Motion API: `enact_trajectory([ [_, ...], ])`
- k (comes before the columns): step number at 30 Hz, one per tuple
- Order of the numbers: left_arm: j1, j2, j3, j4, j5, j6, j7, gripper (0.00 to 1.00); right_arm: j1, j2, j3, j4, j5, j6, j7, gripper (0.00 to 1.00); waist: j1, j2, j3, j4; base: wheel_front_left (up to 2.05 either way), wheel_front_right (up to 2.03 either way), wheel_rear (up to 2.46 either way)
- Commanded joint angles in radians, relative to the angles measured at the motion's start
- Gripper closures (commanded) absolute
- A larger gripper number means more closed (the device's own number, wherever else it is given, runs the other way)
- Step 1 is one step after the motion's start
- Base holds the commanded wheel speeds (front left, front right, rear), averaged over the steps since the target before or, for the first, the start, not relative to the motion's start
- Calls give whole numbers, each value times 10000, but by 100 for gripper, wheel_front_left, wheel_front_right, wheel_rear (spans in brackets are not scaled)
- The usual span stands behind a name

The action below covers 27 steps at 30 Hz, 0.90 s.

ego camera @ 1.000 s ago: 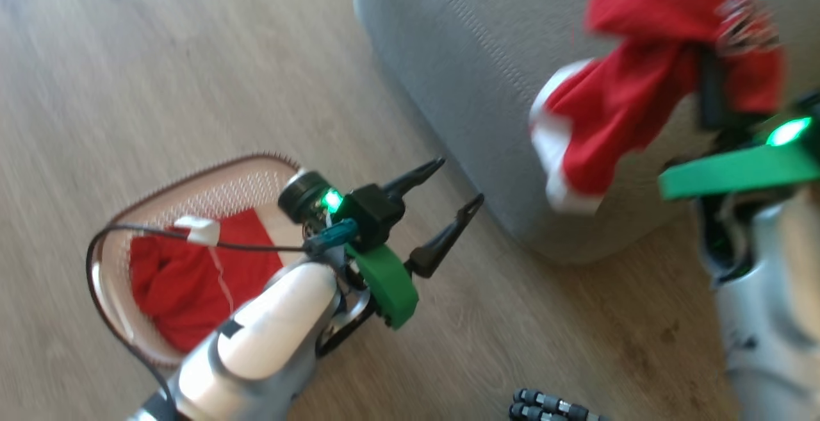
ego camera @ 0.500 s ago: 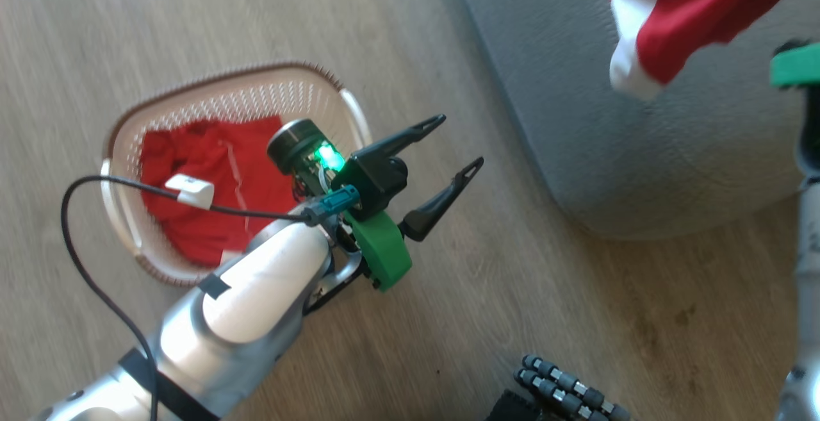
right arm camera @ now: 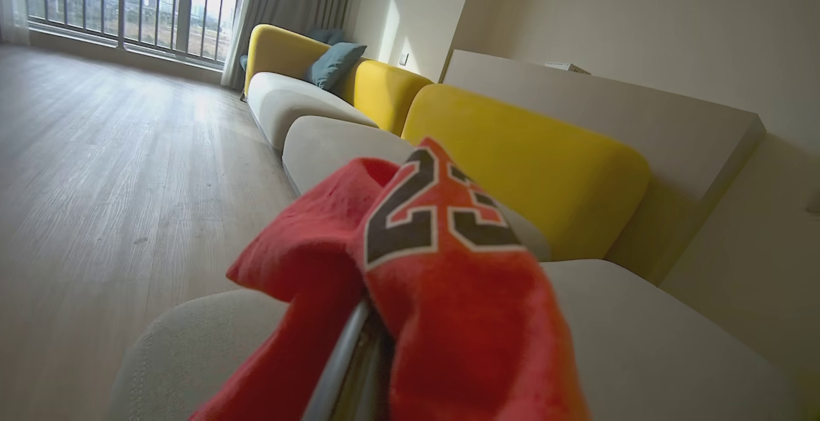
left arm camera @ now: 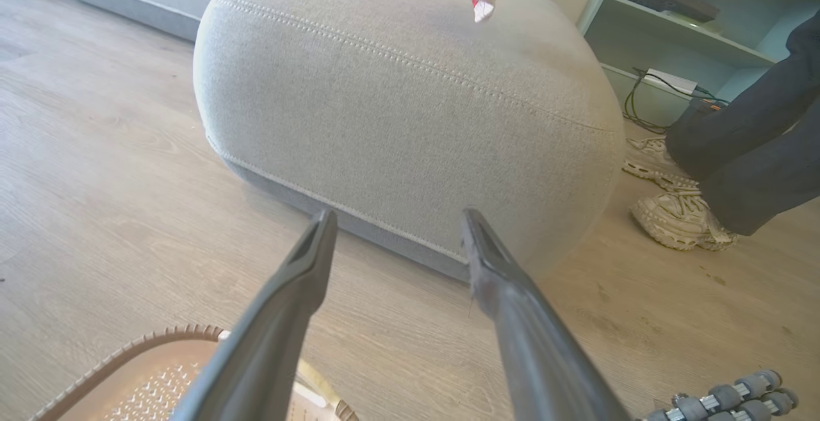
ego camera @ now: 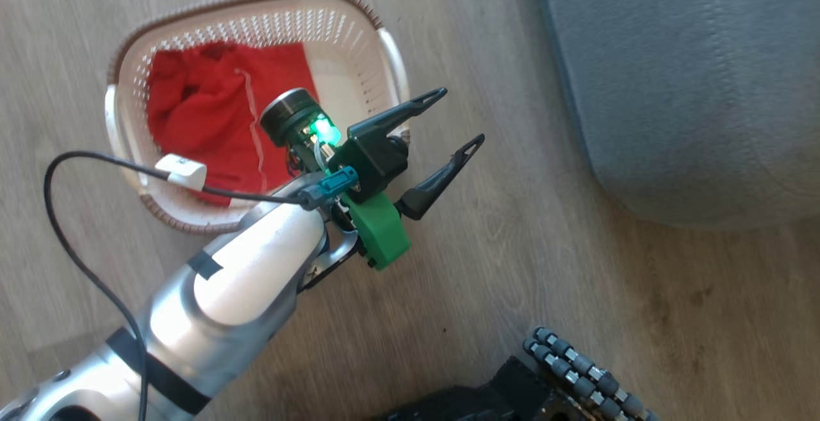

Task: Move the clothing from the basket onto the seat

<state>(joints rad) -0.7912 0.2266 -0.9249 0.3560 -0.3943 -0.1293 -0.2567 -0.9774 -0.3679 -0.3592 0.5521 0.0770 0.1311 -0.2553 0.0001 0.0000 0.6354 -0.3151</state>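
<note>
Aloft, numbered clothing (right arm camera: 442,280) (in right gripper (right arm camera: 359,350))

Open wooden floor (ego camera: 544,248) runs between the basket (ego camera: 349,88) and the seat (ego camera: 692,88), room enough for an arm to pass. The left claw (ego camera: 461,116) hangs over that gap, fingers spread, and its forearm and a black cable (ego camera: 256,197) cross above the basket's near rim. The rest of the basket's mouth is open from above, over the red garment (ego camera: 198,107) inside. A numbered garment (right arm camera: 442,248) dangles above the seat's broad grey top. Yellow backrests (right arm camera: 532,171) close off the far side. A person's legs (left arm camera: 749,152) and shoes (left arm camera: 679,222) stand at the seat's end, by a shelf unit (left arm camera: 692,30).
</note>
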Motion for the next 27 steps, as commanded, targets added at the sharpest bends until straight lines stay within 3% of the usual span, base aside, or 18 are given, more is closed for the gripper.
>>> enact_trajectory([
  [1,-243,136,202,-375,85,-13,-51,0,-408,-542,-299,67,-178,-4,-65,100,-1,0,316,237,0,0,0],
  [10,-371,222,76,-498,199,-13,-51,0,-1951,-1620,-2330,2096,-1633,-4,-62,100,-1,0,1059,702,0,0,0],
  [16,-407,174,97,-531,244,-13,-51,0,-2410,-1637,-3725,3124,-2464,-4,302,100,-1,0,1396,934,0,0,0],
  [22,-392,184,167,-494,282,-13,-51,0,-2482,-1174,-3965,4399,-2748,-4,143,100,-1,0,1531,971,0,0,0],
  [23,-388,189,178,-482,278,-13,-51,0,-2448,-1093,-3910,4577,-2731,-4,89,87,-1,0,1508,970,0,0,0],
  [25,-384,183,209,-449,269,-13,-51,0,-2351,-1000,-3802,4856,-2642,-4,4,0,-1,0,1432,966,0,0,0],
  [27,-366,147,271,-426,266,-13,-51,0,-2168,-981,-3546,5088,-2530,-4,-42,0,-1,0,1284,971,0,0,0],
])
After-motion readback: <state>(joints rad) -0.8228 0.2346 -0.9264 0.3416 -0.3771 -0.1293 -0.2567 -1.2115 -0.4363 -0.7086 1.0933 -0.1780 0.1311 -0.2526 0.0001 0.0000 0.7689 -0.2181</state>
